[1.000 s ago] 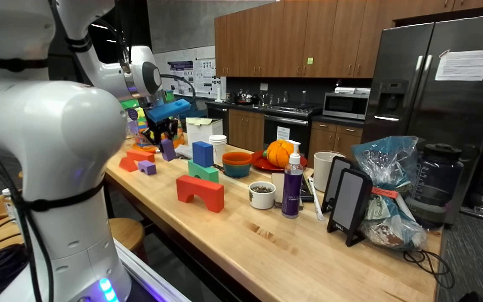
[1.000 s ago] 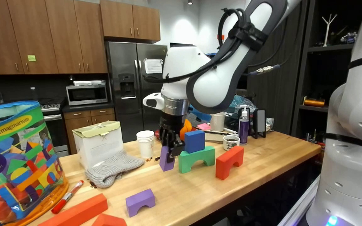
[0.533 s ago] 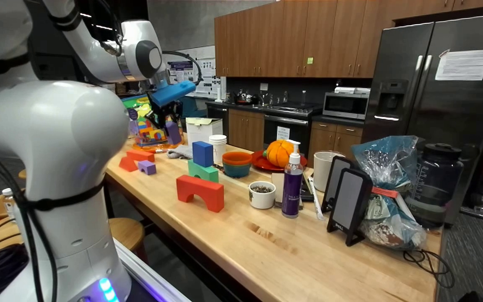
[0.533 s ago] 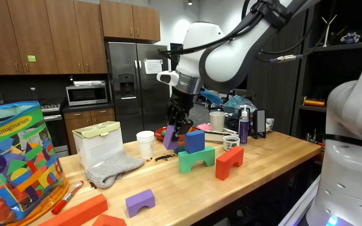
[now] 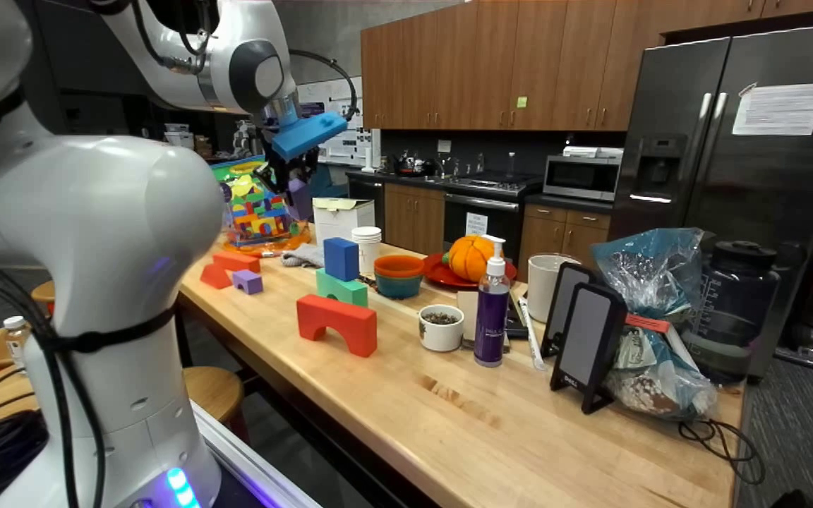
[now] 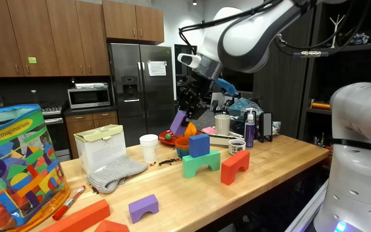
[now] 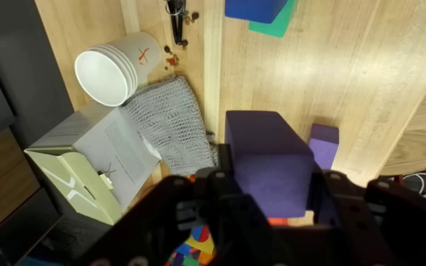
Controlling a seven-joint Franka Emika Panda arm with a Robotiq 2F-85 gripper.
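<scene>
While the wooden table (image 6: 188, 196) carries a white box (image 6: 106, 148) near its kitchen-side edge, the gripper (image 7: 270, 173) holds a tilted purple block (image 6: 178, 123), seemingly by two opposite sides, in the air above the table; a purple arch (image 6: 145, 205) lies near the stool-side edge.

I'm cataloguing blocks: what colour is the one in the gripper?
The held block is purple, best seen in the wrist view.
</scene>
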